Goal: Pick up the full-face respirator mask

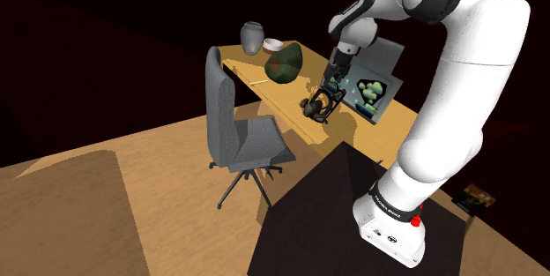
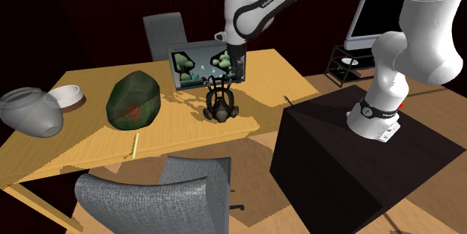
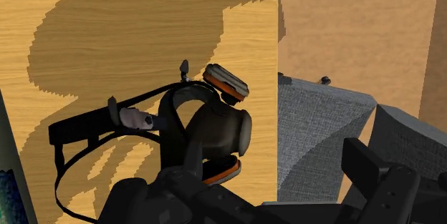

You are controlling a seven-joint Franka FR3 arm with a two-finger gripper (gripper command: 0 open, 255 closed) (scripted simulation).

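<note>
The respirator mask (image 2: pixel 221 107) is black, with orange-rimmed filters and loose black straps. It lies on the wooden desk (image 2: pixel 90 146) near the edge that faces the chair, just in front of a picture screen. My gripper (image 2: pixel 221 83) hangs directly over it. In the shoulder view the mask (image 1: pixel 318 105) sits just below the gripper (image 1: pixel 333 85). In the wrist view the gripper (image 3: pixel 265 165) is open, its fingers wide apart. The mask (image 3: pixel 215 126) lies close against one finger and clear of the other.
A dark green rounded lump (image 2: pixel 135 99), a grey pot (image 2: pixel 30 111) and a white bowl (image 2: pixel 66 95) stand further along the desk. The screen (image 2: pixel 206 62) stands behind the mask. A grey office chair (image 1: pixel 238 133) is at the desk's edge. My black stand (image 1: pixel 335 221) is close by.
</note>
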